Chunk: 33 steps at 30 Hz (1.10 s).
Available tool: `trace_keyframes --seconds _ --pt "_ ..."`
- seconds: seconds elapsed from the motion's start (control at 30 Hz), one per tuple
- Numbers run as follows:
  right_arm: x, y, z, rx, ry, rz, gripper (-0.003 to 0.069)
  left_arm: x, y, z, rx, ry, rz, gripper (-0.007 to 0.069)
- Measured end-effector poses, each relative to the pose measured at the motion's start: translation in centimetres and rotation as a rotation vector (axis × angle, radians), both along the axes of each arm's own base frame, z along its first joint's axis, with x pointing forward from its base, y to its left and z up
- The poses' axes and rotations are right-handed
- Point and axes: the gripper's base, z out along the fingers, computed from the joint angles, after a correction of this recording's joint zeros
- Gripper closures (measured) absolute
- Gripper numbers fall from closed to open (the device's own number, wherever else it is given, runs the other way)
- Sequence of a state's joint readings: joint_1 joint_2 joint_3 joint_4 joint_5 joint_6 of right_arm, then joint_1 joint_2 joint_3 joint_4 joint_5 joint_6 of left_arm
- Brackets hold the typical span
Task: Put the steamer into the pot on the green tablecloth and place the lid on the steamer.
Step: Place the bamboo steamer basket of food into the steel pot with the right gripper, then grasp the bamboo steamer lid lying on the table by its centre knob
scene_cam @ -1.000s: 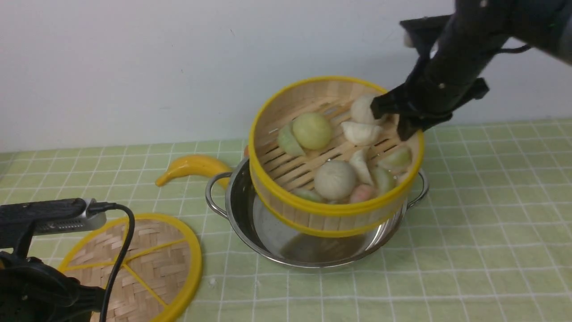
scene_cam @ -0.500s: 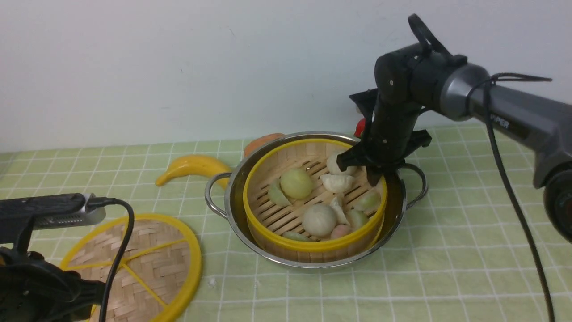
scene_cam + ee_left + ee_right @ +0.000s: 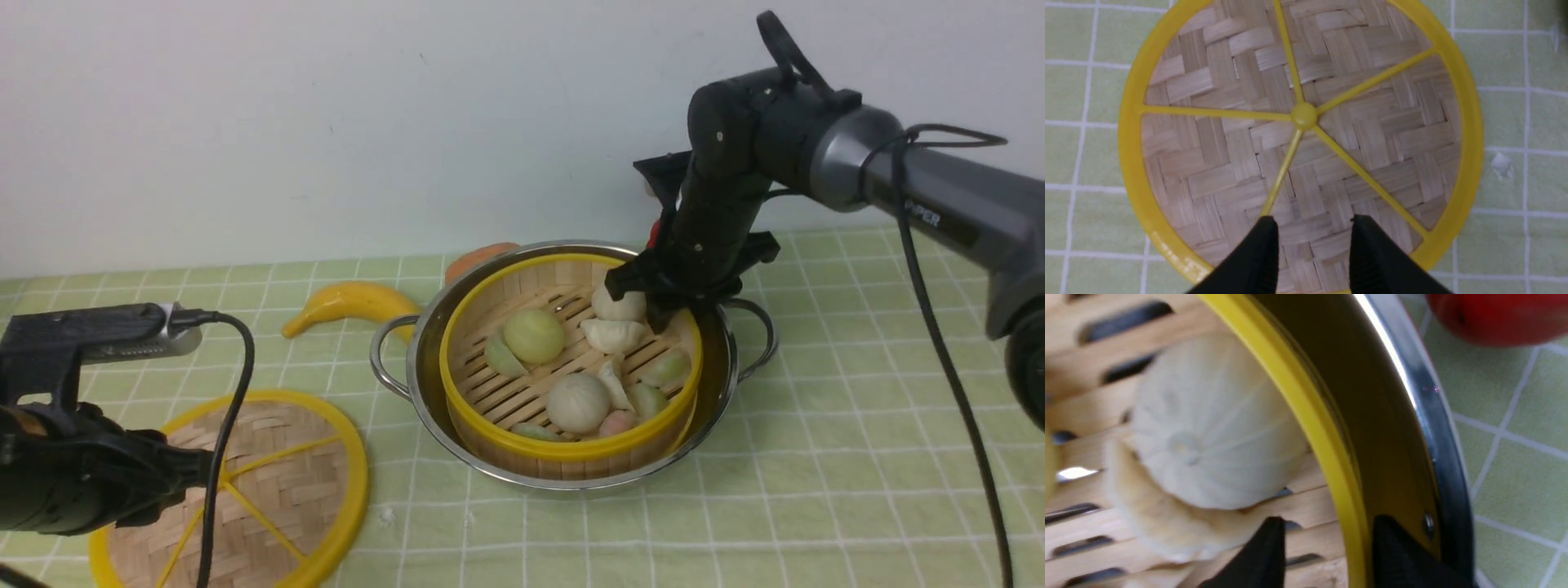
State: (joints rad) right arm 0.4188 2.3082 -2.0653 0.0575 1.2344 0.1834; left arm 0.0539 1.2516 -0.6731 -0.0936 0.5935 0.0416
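Note:
The steamer (image 3: 571,445), a bamboo basket with a yellow rim holding buns and dumplings, sits inside the steel pot (image 3: 424,392) on the green tablecloth (image 3: 816,457). My right gripper (image 3: 638,309) is at the steamer's far right rim. In the right wrist view the right gripper (image 3: 1327,539) is open, one finger inside the basket and one between the yellow rim (image 3: 1306,400) and the pot wall (image 3: 1433,428). The woven lid (image 3: 286,482) lies flat on the cloth at the front left. My left gripper (image 3: 1314,241) hovers open over the lid (image 3: 1298,118), holding nothing.
A yellow banana (image 3: 351,304) lies left of the pot. An orange object (image 3: 482,255) and a red one (image 3: 1494,314) lie behind the pot by the white wall. The pot's wire handles (image 3: 384,359) stick out at both sides.
The steamer came down from a tilted hold above the pot and now rests in it. My right jaws have opened off its rim. The left arm shifted slightly over the lid.

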Motion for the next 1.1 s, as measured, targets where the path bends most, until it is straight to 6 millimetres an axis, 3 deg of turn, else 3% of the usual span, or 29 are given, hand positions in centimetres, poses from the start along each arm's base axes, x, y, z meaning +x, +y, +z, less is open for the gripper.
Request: trace_keyframes --seconds 0.1,0.17,0.2,0.3,0.47,0.5,0.53,0.6,0.67,0.73,0.87,0.97,1.1 --pt "-0.3 -0.1 2.1 0.016 -0.041 0.006 0.0261 1.1 0.1 -0.8 0.001 0.014 0.002 0.0382" --pt "-1.0 -0.5 5.4 0.038 -0.108 0.009 0.022 2.9 0.2 -1.7 0.002 0.021 0.006 0.0382" --pt "-1.2 -0.6 6.0 0.042 -0.119 0.009 0.0216 3.2 0.2 -1.9 0.002 0.028 0.006 0.0382" --pt "-2.7 -1.3 10.9 0.08 -0.216 0.018 0.0204 5.8 0.4 -2.5 0.002 0.041 0.006 0.0382" --pt "-6.5 -3.0 19.0 0.145 -0.385 0.032 0.0202 8.6 0.5 -3.9 -0.008 0.144 0.001 0.0382" --pt "-6.5 -3.0 19.0 0.145 -0.385 0.032 0.0202 8.7 0.5 -4.1 -0.009 0.154 0.0 0.0382" --pt "-8.1 -3.7 21.6 0.167 -0.445 0.036 0.0202 8.9 0.4 -4.7 -0.015 0.204 -0.001 0.0382" --pt "-10.2 -4.6 24.4 0.191 -0.514 0.043 0.0202 9.0 0.4 -5.4 -0.019 0.252 -0.002 0.0382" --pt "-11.1 -5.0 25.6 0.202 -0.543 0.043 0.0202 9.0 0.4 -5.8 -0.02 0.272 -0.003 0.0382" --pt "-13.3 -6.0 28.1 0.226 -0.607 0.046 0.0202 9.1 0.4 -6.2 -0.022 0.289 -0.003 0.0382" --pt "-16.3 -7.5 31.1 0.248 -0.697 0.043 0.0202 9.2 0.4 -6.3 -0.02 0.29 -0.003 0.0407" --pt "-18.4 -8.6 32.9 0.251 -0.759 0.036 0.0202 9.3 0.5 -6.2 -0.02 0.287 -0.003 0.0496" --pt "-20.8 -10.1 34.5 0.221 -0.833 0.018 0.0202 9.3 0.5 -6.0 -0.01 0.3 -0.012 0.0508"
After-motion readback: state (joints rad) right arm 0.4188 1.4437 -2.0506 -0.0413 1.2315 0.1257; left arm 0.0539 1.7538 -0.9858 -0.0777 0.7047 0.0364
